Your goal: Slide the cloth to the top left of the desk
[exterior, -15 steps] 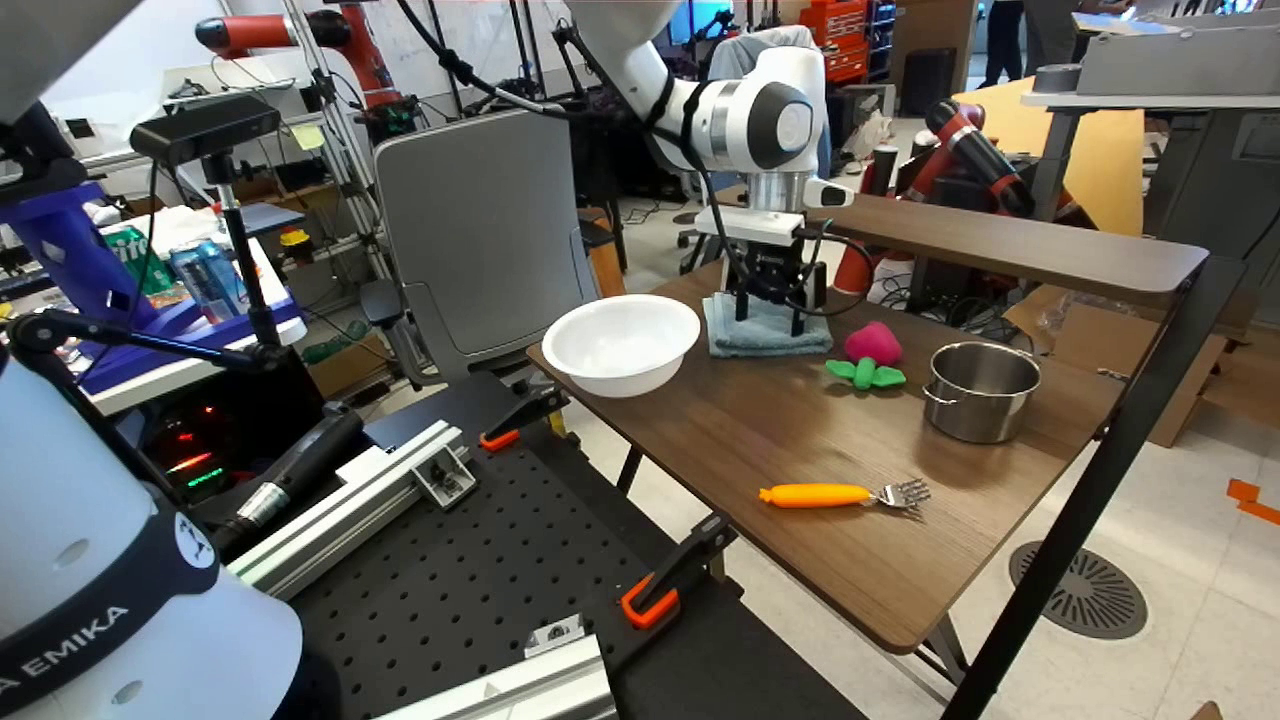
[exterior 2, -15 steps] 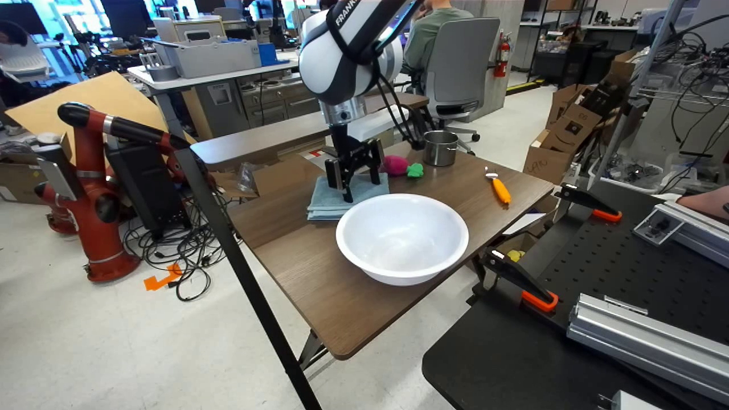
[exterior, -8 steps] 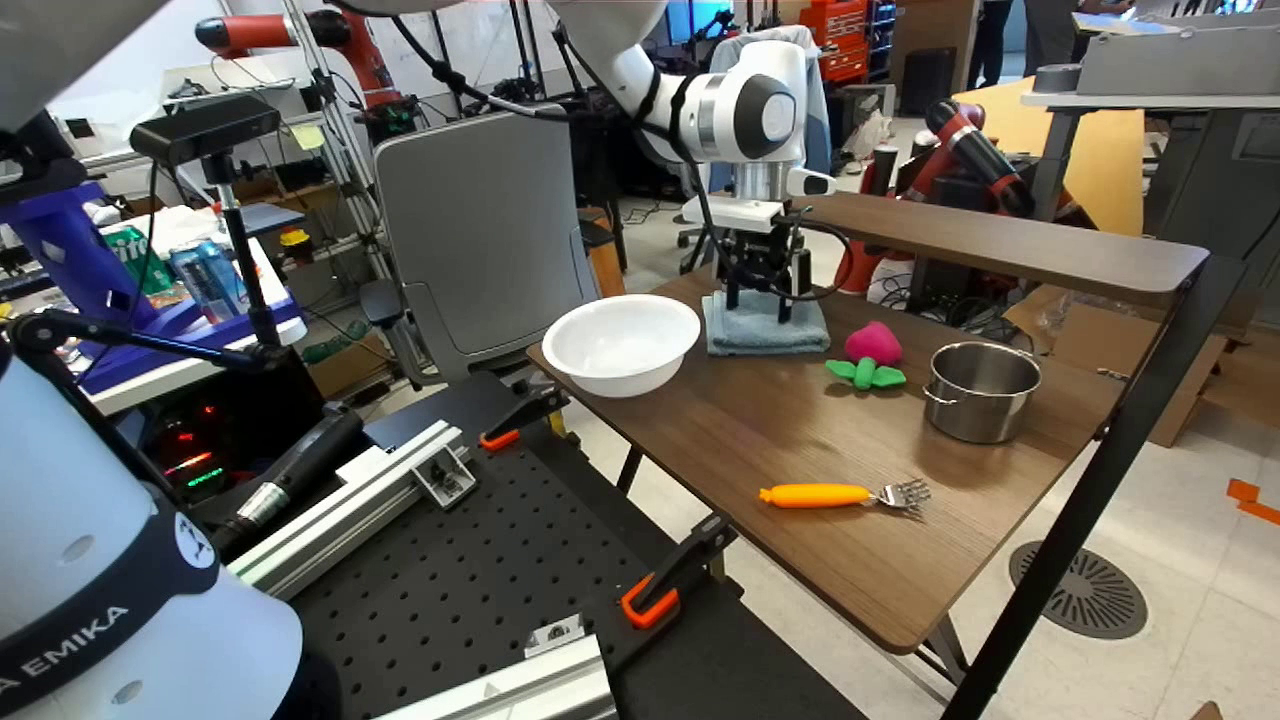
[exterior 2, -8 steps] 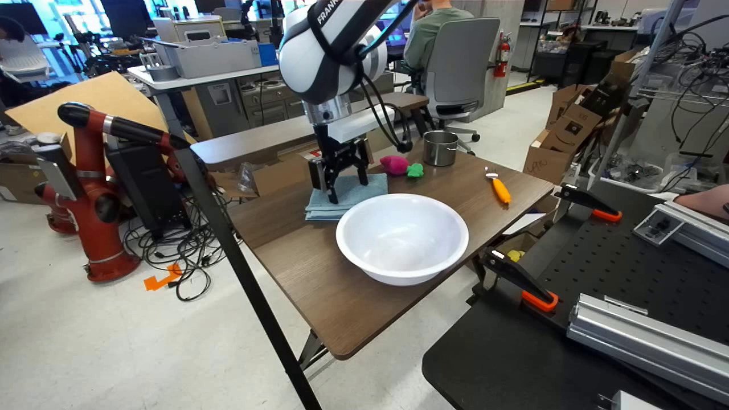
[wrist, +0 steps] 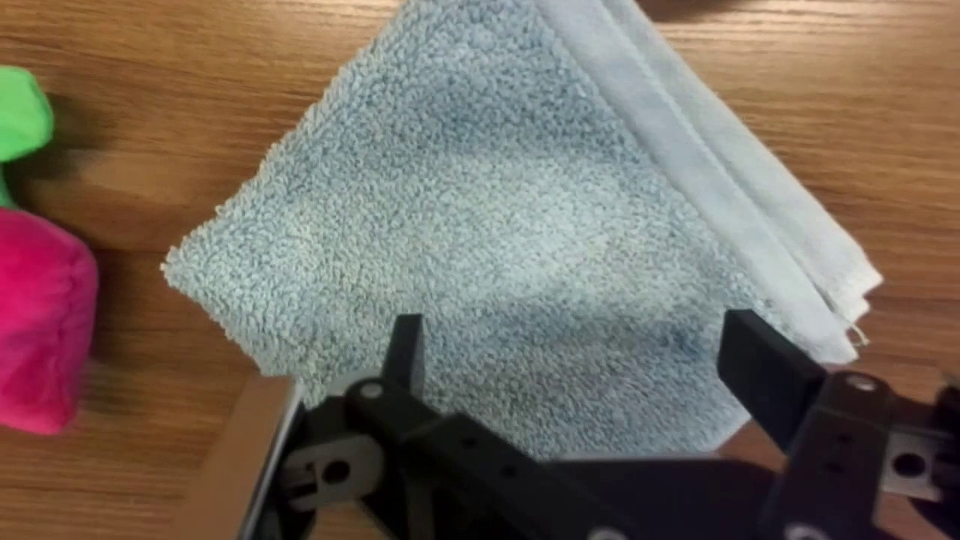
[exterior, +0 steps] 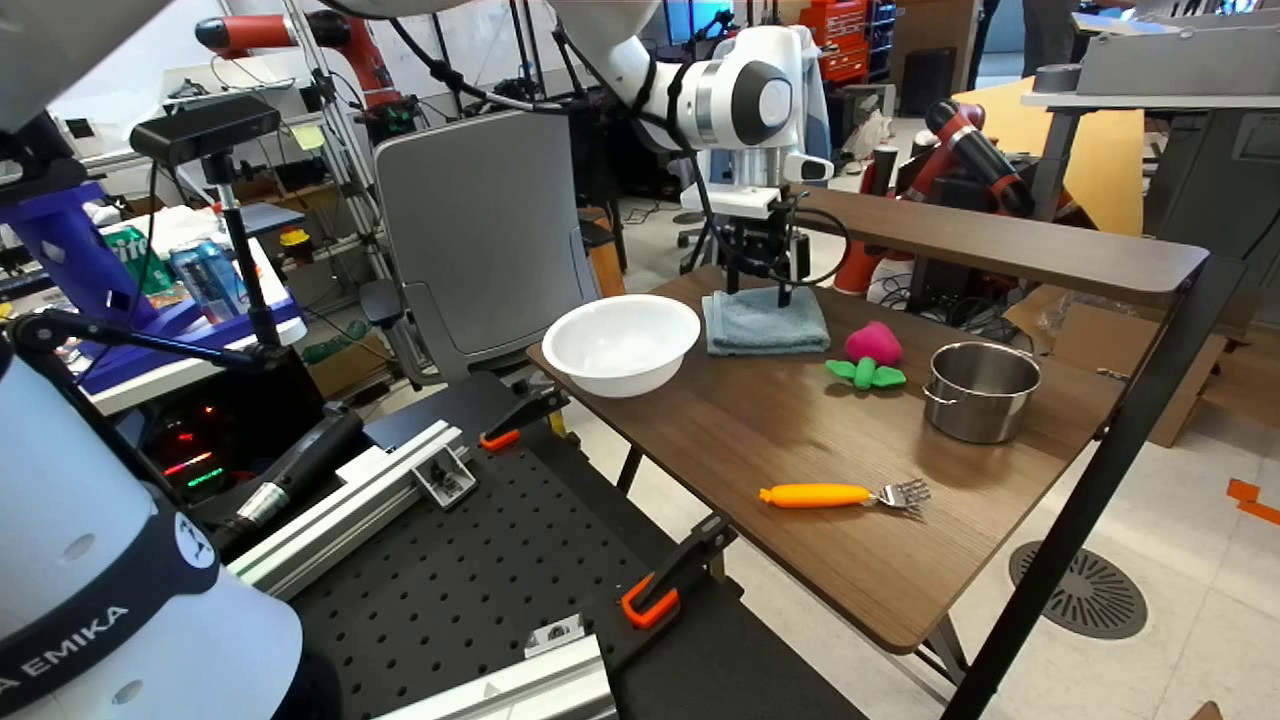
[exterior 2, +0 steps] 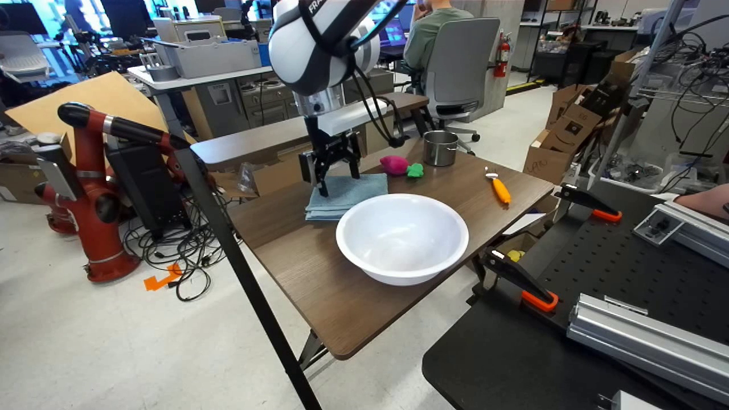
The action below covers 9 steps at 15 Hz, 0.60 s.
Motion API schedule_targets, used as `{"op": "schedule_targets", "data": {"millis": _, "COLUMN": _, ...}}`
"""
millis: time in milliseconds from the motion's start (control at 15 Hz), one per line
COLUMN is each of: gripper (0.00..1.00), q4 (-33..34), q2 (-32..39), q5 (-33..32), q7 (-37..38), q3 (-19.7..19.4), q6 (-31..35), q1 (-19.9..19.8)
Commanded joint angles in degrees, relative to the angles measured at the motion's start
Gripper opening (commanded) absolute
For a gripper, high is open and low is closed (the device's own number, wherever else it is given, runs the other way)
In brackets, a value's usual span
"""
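A folded, roughly square, teal-grey terry cloth [exterior: 768, 332] lies flat on the brown rectangular wooden bench [exterior: 790, 430], toward its far left in an exterior view, just beside a round, white, glossy bowl [exterior: 620, 383] and near a pink-and-green plush toy [exterior: 873, 343]. Above it, the black two-fingered claw [exterior 2: 339, 185] points down with its fingers spread wide, the cloth's surface showing in the gap; whether the tips touch the fabric, I cannot tell. In the wrist view the cloth lies cornerwise, its paler hemmed edges along the upper right, one finger over the lower part and the other by the right-hand corner. In both exterior views, a round, shiny metal pot [exterior: 985, 410] and a metal fork with an orange handle [exterior: 840, 494] are also on the bench. In an exterior view, a raised brown shelf [exterior: 1000, 235] runs along the bench's far side, with a black perforated platform [exterior: 430, 580] on the near side.
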Motion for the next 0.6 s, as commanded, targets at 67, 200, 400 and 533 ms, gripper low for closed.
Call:
{"op": "schedule_targets", "data": {"millis": 67, "gripper": 1.00, "q4": -5.97, "q2": -6.88, "q5": -1.63, "q7": -0.36, "q3": 0.05, "q6": -0.08, "q1": 1.09}}
{"op": "schedule_targets", "data": {"millis": 200, "gripper": 1.00, "q4": -8.73, "q2": -9.42, "q5": -2.27, "q7": -1.09, "q3": 0.16, "q6": -2.55, "q1": 1.84}}
{"op": "schedule_targets", "data": {"millis": 400, "gripper": 1.00, "q4": -6.08, "q2": -7.61, "q5": -1.33, "q7": -0.37, "q3": 0.79, "q6": -2.37, "q1": 1.52}}
{"op": "schedule_targets", "data": {"millis": 533, "gripper": 1.00, "q4": -6.84, "q2": -7.84, "q5": -1.50, "q7": -0.48, "q3": 0.73, "q6": -2.36, "q1": 1.48}}
